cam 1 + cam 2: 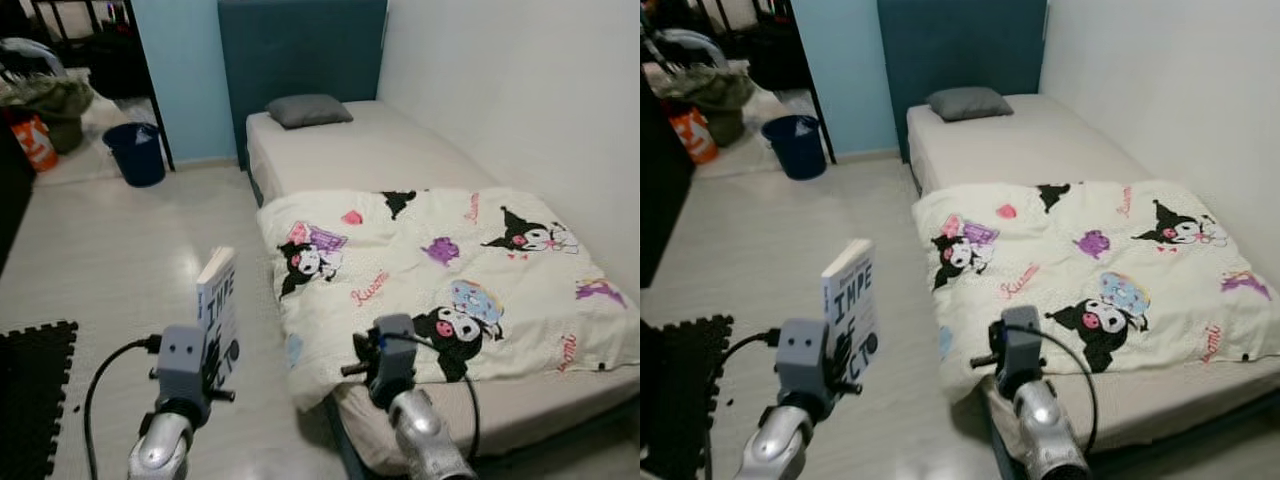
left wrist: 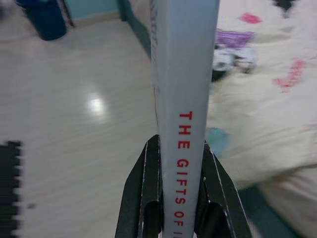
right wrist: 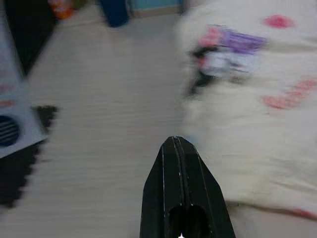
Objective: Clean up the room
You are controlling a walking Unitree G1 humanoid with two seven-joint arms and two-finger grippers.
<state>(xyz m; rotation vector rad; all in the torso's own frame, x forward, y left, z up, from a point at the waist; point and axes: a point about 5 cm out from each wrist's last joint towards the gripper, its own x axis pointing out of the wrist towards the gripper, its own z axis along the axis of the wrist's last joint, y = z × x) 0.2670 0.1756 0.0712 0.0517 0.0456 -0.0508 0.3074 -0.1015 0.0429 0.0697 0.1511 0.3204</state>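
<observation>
A: Left gripper point(image 2: 181, 208)?
B: Clenched on a book point(image 1: 219, 315), fingers point(image 2: 143, 198) pinching either side of the grey spine (red lettering, "THE GIFTS OF..." readable in the left wrist view). Book is upright, held over the floor point(image 1: 130, 270) just off the bed's left edge.

A: Right gripper point(image 3: 181, 163)?
B: Fingers pressed together, holding nothing. It hangs over the floor right at the bed's near left corner, beside the hanging blanket edge.

A: Bed?
B: Bed point(image 1: 390, 150) runs along the white wall, dark teal headboard point(image 1: 300, 45) at the far end. Grey pillow point(image 1: 308, 110) at the head end, toward the left edge. Cream cartoon blanket point(image 1: 450, 270) covers the foot half and droops over the left edge.

A: Anything else?
B: Blue bucket point(image 1: 137, 153) on the floor by the doorway, well apart from the bed. Black foam mat point(image 1: 30, 390) on the floor at the robot's left. Clutter past the doorway (orange bag point(image 1: 35, 140), dark pile, too blurry to name).
</observation>
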